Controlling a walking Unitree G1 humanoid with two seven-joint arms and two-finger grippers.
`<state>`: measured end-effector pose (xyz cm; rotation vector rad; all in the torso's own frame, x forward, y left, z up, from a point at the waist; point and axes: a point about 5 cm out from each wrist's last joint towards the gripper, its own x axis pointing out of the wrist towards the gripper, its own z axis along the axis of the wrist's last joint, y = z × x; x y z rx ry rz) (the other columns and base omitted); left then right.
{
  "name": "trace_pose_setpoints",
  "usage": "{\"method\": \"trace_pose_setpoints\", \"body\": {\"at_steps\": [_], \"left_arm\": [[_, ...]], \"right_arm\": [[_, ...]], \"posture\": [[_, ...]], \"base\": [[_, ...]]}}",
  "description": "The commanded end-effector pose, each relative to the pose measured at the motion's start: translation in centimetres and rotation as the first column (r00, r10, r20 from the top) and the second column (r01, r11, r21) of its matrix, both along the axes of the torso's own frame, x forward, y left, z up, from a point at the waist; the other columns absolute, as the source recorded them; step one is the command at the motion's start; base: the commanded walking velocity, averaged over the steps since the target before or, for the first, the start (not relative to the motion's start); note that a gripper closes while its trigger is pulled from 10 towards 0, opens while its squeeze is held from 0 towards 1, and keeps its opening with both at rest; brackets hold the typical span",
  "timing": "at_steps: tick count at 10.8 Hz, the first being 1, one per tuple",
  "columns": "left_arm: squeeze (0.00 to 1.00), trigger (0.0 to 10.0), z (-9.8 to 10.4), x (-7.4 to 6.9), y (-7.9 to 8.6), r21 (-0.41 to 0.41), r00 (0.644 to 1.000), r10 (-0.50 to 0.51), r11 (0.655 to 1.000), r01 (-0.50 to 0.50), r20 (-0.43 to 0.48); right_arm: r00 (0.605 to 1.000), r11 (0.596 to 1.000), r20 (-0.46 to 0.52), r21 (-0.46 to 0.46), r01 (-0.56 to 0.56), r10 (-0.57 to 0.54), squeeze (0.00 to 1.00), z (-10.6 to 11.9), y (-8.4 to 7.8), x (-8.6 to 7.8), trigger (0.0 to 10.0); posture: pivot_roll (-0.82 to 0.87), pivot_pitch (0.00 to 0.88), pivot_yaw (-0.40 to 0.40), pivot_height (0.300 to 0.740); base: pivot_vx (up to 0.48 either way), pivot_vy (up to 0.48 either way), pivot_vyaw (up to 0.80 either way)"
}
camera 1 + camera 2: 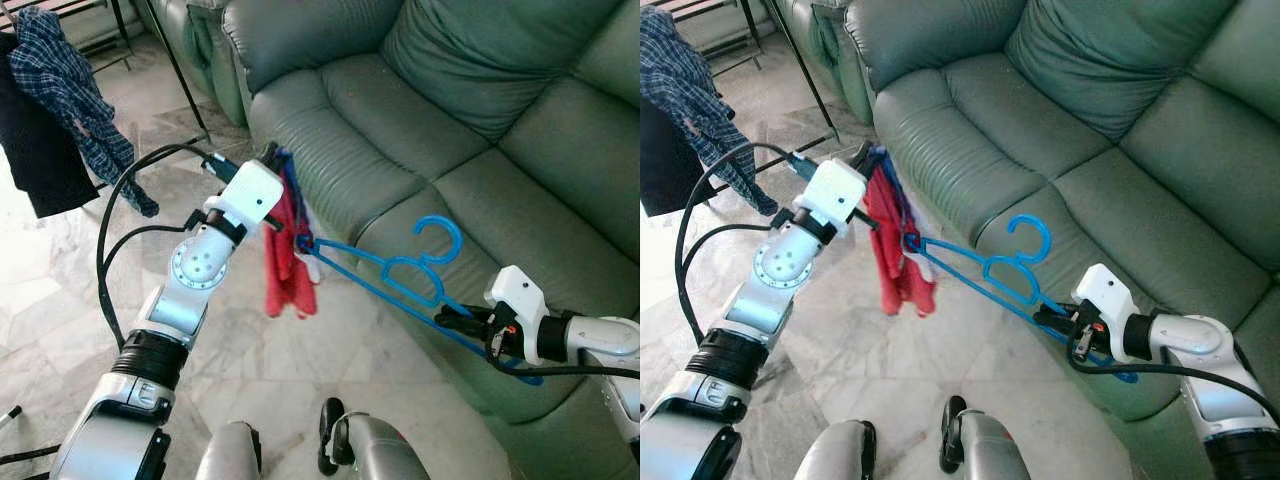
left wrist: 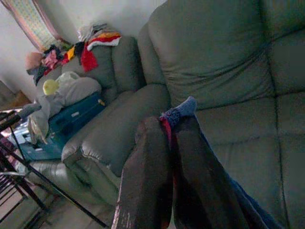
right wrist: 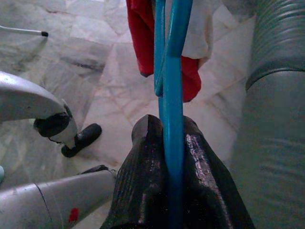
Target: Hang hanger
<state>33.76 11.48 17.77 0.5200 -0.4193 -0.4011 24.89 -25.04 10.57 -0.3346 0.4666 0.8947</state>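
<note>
A blue plastic hanger (image 1: 400, 278) stretches in the air in front of the green sofa (image 1: 450, 120), its hook pointing up. My right gripper (image 1: 447, 318) is shut on the hanger's upper bar. A red, blue and white garment (image 1: 288, 255) dangles from the hanger's other end. My left gripper (image 1: 272, 155) is shut on the top of that garment (image 2: 177, 114), its fingers (image 2: 147, 181) pressed together on the cloth.
A plaid shirt (image 1: 70, 90) and a dark garment hang on a black rack (image 1: 180, 70) at the left. An armchair piled with clothes (image 2: 90, 52) stands beyond the sofa. Marble floor (image 1: 300, 350) lies below the hanger.
</note>
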Motion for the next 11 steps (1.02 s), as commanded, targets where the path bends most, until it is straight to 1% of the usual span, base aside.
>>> {"method": "trace_pose_setpoints", "body": {"at_steps": [1,2,3,4,5,6,7,8,9,10,11], "left_arm": [[0.0,10.0,0.9,-0.3,-0.5,-0.004,0.999,-0.035,0.999,0.035,0.027],[0.0,10.0,1.5,-0.7,-1.0,-0.007,0.997,-0.061,0.998,0.062,0.041],[0.0,10.0,1.8,-0.9,-1.4,-0.014,0.996,-0.08,0.997,0.08,0.046],[0.0,10.0,2.1,-1.6,-2.5,-0.027,0.989,-0.14,0.99,0.141,0.045],[0.0,10.0,2.1,-2.6,-4.1,-0.061,0.973,-0.228,0.972,0.229,0.031],[0.0,10.0,1.8,-3.4,-5.3,-0.073,0.951,-0.309,0.948,0.31,0.014],[0.0,10.0,1.3,-5.0,-7.1,-0.072,0.889,-0.457,0.887,0.455,-0.01],[0.0,10.0,1.1,-5.6,-7.8,-0.083,0.859,-0.511,0.858,0.507,-0.032],[0.0,10.0,0.6,-6.2,-8.6,-0.082,0.808,-0.583,0.812,0.578,-0.078],[0.0,10.0,-0.3,-6.4,-8.7,-0.022,0.788,-0.604,0.795,0.606,-0.116],[0.0,10.0,-1.7,-6.3,-8.6,0.017,0.787,-0.595,0.796,0.605,-0.166]], "right_arm": [[1.0,1.0,0.012,-0.019,0.021,-0.021,0.0,-0.2,-0.2,0.2,10.0],[0.996,0.995,0.032,-0.055,0.087,-0.085,0.0,-0.9,-0.5,0.9,10.0],[0.99,0.99,0.051,-0.049,0.132,-0.13,0.0,-1.2,-0.4,1.4,10.0],[0.971,0.973,0.065,0.009,0.232,-0.232,0.0,-1.5,0.0,2.7,10.0],[0.941,0.942,0.069,0.089,0.324,-0.331,0.0,-1.6,0.5,3.9,10.0],[0.925,0.919,0.065,0.162,0.36,-0.374,0.0,-1.5,1.1,4.7,10.0],[0.866,0.834,0.049,0.302,0.461,-0.497,0.0,-0.7,2.1,6.7,10.0],[0.807,0.745,0.023,0.399,0.534,-0.591,0.0,0.1,2.5,8.2,10.0],[0.678,0.54,-0.035,0.575,0.614,-0.734,0.0,2.1,2.5,10.3,10.0],[0.591,0.302,-0.176,0.726,0.618,-0.787,0.0,3.9,2.0,11.3,10.0],[0.584,0.129,-0.266,0.828,0.546,-0.767,0.0,6.2,2.3,12.0,10.0]], "posture": [[-0.06,0.203,-0.025,0.74],[-0.06,0.199,-0.026,0.74],[-0.05,0.198,-0.027,0.74],[-0.05,0.194,-0.029,0.74],[-0.05,0.191,-0.031,0.74],[-0.04,0.19,-0.033,0.74],[-0.05,0.186,-0.033,0.74],[-0.05,0.181,-0.034,0.74],[-0.05,0.176,-0.035,0.74],[-0.05,0.157,-0.045,0.74],[-0.04,0.15,-0.052,0.74]], "base": [[0.0,0.0,0.0],[0.0,0.0,0.0],[0.0,0.0,0.0],[0.0,0.0,0.0],[0.0,0.0,0.0],[0.0,0.0,0.0],[0.0,0.0,0.0],[0.0,0.0,0.0],[0.0,0.0,0.0],[0.0,0.0,0.0],[0.0,0.0,0.0]]}}
